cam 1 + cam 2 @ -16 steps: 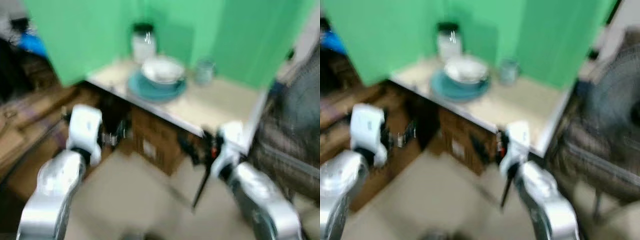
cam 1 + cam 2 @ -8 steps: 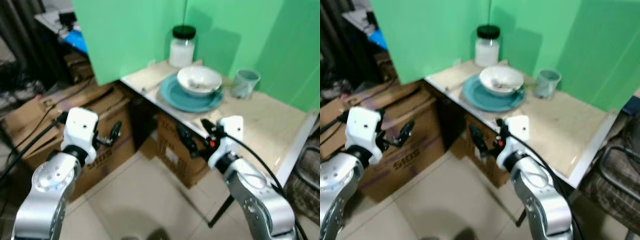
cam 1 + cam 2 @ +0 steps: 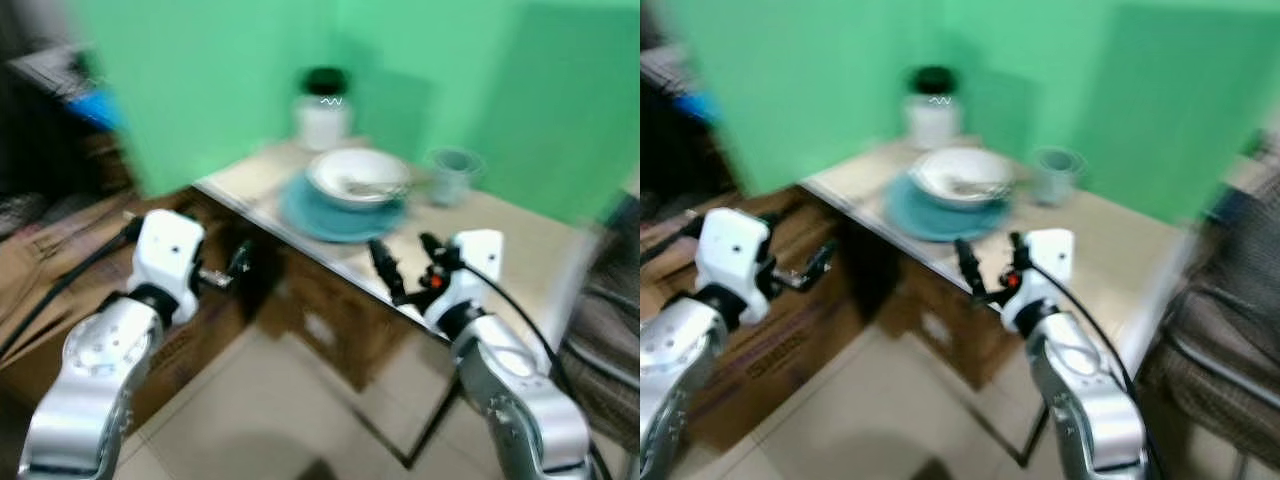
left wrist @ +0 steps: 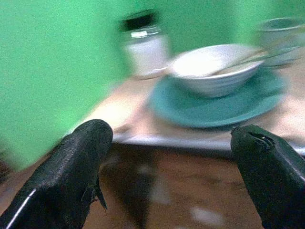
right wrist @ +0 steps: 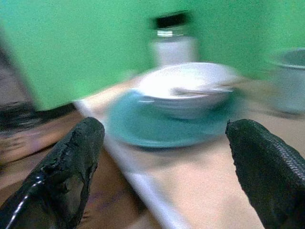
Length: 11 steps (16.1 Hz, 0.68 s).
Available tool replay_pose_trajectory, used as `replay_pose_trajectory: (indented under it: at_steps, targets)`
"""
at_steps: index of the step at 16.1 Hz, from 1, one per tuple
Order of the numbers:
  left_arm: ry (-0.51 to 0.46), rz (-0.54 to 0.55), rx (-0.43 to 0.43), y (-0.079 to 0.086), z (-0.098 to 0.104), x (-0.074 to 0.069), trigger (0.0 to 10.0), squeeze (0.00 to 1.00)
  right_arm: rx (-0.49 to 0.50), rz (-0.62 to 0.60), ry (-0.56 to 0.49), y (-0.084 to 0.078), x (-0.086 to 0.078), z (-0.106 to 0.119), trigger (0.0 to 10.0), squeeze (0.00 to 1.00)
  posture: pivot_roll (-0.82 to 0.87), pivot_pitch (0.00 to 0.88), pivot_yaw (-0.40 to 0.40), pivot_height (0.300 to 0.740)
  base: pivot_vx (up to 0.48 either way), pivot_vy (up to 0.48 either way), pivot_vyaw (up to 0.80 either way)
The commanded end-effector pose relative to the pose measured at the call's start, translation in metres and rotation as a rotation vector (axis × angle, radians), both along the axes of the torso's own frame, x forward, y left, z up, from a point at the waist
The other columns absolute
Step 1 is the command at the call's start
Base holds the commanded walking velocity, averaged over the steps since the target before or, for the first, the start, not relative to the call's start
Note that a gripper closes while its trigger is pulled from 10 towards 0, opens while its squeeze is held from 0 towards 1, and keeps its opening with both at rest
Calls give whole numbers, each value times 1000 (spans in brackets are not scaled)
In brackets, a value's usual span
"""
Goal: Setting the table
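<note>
A teal plate (image 3: 338,212) lies on the beige table (image 3: 505,228) with a white bowl (image 3: 358,175) on it; a utensil rests in the bowl. A pale glass cup (image 3: 452,172) stands just right of the plate. Behind them is a white jar with a black lid (image 3: 323,108). My right gripper (image 3: 408,262) is open at the table's front edge, just short of the plate, with nothing between its fingers (image 5: 271,167). My left gripper (image 3: 236,268) is open too, above table height and off the table's front left edge, its fingers (image 4: 71,176) pointing toward the plate and bowl.
Green screens (image 3: 220,80) wall in the table at the back and left. Cardboard boxes sit on the floor at the left (image 3: 790,340) and under the table (image 3: 325,322). A blurred dark chair or rack (image 3: 1230,330) stands at the right. Tiled floor lies in front.
The whole picture has shifted and blurred, so the camera has moved. My right gripper now sits a little higher, at the table's front edge. Both grippers stay open.
</note>
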<state>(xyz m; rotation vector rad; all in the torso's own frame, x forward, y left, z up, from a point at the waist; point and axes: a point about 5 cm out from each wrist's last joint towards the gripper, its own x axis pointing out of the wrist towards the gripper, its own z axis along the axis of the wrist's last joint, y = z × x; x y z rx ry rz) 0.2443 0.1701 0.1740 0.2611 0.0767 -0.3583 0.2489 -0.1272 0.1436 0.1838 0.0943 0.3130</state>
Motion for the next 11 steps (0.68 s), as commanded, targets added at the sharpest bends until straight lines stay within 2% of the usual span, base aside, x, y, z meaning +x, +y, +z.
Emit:
replay_pose_trajectory:
  at_steps: [1, 5, 11]
  targets:
    - [-4, -33, 9, 0, 3, -1, 10000, 420, 1, -17, -7, -1, 3, 5, 10000, 0, 169, 0, 25, 740, 281, 0, 0]
    - [-12, 2, -8, 4, 6, 4, 10000, 416, 2, -8, -6, 0, 3, 7, 10000, 0, 170, 0, 34, 740, 288, 0, 0]
    - [-3, -2, -9, 2, 4, 2, 10000, 416, -5, 19, 20, 2, 5, 5, 10000, 0, 172, 0, 36, 740, 288, 0, 0]
